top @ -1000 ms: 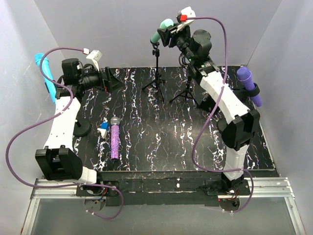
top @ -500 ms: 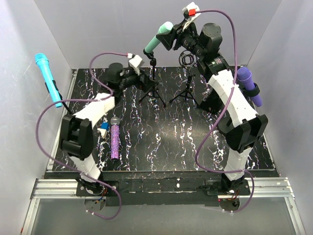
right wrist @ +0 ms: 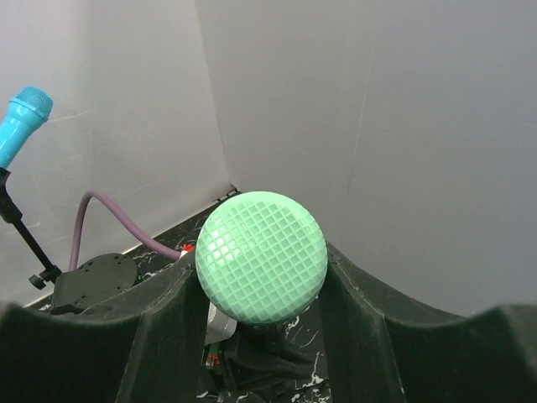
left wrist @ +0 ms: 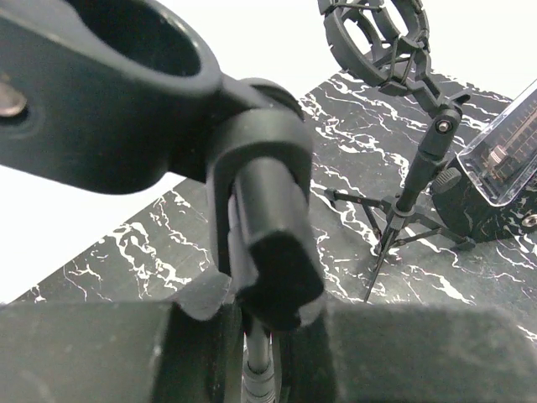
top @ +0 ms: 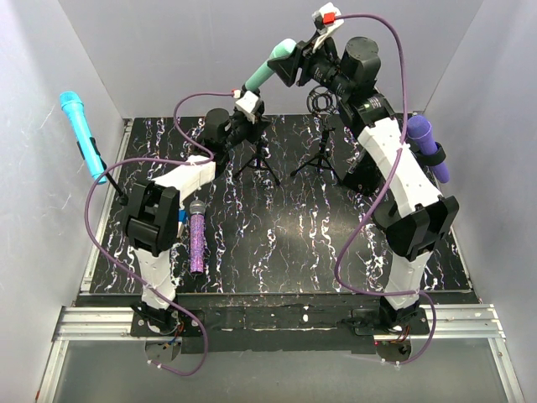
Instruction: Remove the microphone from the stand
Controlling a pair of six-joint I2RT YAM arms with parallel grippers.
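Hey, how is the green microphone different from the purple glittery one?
The green microphone is plain mint; the purple microphone is glittery with a silver head. The green microphone is held aloft, tilted, in the right gripper; the purple microphone lies flat on the table. Both are handheld microphones.

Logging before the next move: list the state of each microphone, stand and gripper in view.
green microphone: off its stand, held aloft
right gripper: shut on green microphone
left gripper: shut on tripod stand
tripod stand: upright, clip empty
shock-mount stand: empty
blue microphone: clipped, tilted
purple microphone: clipped
glitter microphone: lying on table
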